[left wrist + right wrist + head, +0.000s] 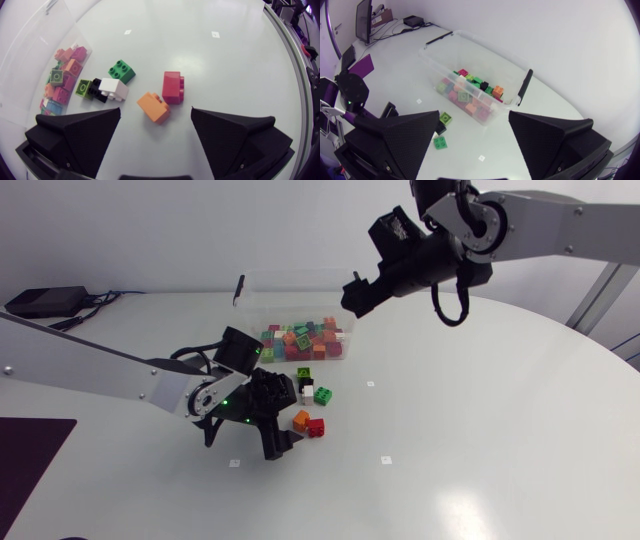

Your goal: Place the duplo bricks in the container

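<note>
Left gripper [156, 114] wide open, empty; orange brick [153, 106] just ahead, between its fingertips, red brick [173, 87] against the far side. Right gripper [474, 115], also open and empty, is well off by the container [290, 292].

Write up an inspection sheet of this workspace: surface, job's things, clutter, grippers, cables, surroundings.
Surface: white round table with small white square markers.
Job's things: clear plastic container holding many mixed bricks; loose beside it lie an orange brick, red brick, green brick, white brick, black brick and lime brick.
Clutter: flat black box at the table's far edge.
Grippers: left gripper open, low over the orange and red bricks; right gripper open, empty, above the table beside the container.
Cables: black cable looping under the right arm's wrist; black cord from the box.
Surroundings: a monitor and a door.
</note>
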You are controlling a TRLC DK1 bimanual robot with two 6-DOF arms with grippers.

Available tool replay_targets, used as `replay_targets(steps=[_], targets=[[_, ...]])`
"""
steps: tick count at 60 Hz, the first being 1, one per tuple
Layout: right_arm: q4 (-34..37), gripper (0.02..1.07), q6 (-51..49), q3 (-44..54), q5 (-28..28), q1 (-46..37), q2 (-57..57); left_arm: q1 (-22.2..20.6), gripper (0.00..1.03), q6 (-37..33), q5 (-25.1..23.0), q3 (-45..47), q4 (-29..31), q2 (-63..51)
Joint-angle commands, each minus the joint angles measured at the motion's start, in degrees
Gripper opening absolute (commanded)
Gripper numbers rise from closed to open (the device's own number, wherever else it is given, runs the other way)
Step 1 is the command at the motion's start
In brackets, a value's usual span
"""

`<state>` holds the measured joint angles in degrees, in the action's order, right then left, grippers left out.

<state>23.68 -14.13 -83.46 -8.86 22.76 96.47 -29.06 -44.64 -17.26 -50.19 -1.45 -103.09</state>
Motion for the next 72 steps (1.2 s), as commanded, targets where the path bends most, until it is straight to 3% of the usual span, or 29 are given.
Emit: replay_targets(steps=[1, 18, 23, 29, 32, 38, 40, 42, 58, 72], targets=[[-1.7, 1.02, -0.2, 4.2, -0.5, -0.1, -1.9, -0.8, 0.98, 0.4, -0.3, -0.4, -0.2, -3.2], [-4.6, 1.02, -1.3, 13.6, -2.0, 1.0, -3.8, -0.8, 0.98, 3.2, 2.8, -0.8, -6.8, -5.8], [-5.4, 1.02, -1.7, 16.0, -2.4, 1.2, -3.8, -0.8, 0.93, 4.4, 2.8, -0.9, -8.2, -5.7], [-5.7, 1.02, -2.2, 18.1, -3.2, 1.8, -3.7, -1.1, 0.82, 5.1, 2.8, -1.5, -8.3, -6.2], [-5.7, 1.02, -2.9, 18.9, -3.4, 2.4, -3.5, -1.5, 0.72, 5.4, 2.9, -1.7, -8.3, -6.4], [-5.7, 1.02, -3.8, 20.5, -3.5, 3.7, -3.2, -2.2, 0.48, 5.6, 3.1, -1.9, -8.2, -6.8], [-5.6, 1.02, -4.8, 21.1, -3.8, 4.2, -3.0, -2.2, 0.33, 5.9, 3.1, -1.9, -8.2, -6.7], [-5.4, 1.02, -5.6, 21.6, -4.6, 4.7, -2.9, -2.2, 0.26, 6.1, 3.1, -1.8, -8.2, -6.6], [-1.2, 0.99, -15.7, 23.4, -9.0, 8.1, 0.5, -1.7, 0.25, 5.9, 3.0, 0.1, -8.2, -3.8], [0.0, 0.99, -19.8, 21.6, -10.4, 9.1, 4.8, 1.6, 0.25, 5.5, 1.9, 0.9, -5.0, 3.8]])
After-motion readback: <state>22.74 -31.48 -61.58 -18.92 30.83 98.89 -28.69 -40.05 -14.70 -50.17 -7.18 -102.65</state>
